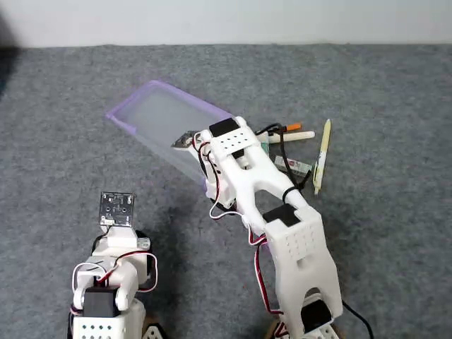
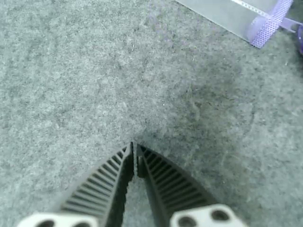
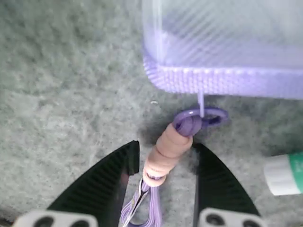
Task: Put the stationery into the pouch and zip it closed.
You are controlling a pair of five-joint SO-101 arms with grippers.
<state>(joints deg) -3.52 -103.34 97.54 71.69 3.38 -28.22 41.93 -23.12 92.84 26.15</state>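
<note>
A translucent purple pouch [image 1: 166,120] lies flat on the grey carpet. My right gripper [image 3: 165,146] is open at the pouch's near corner [image 3: 222,78], its black fingers on either side of the zip pull, a string of pink beads [image 3: 166,149] on a purple cord and ring [image 3: 201,116]. The stationery lies loose beside the pouch: a yellow pen [image 1: 322,155], a cream pen [image 1: 293,136], an orange-tipped pen [image 1: 289,128] and a green-and-white item [image 1: 293,166] [image 3: 284,172]. My left gripper [image 2: 135,147] is shut and holds nothing, low over bare carpet near the front.
The left arm [image 1: 113,282] sits folded back at the front left. One pouch corner with a purple tab [image 2: 270,23] shows far off in the left wrist view. Grey carpet [image 1: 63,155] covers the whole table, and a pale wall runs along the back.
</note>
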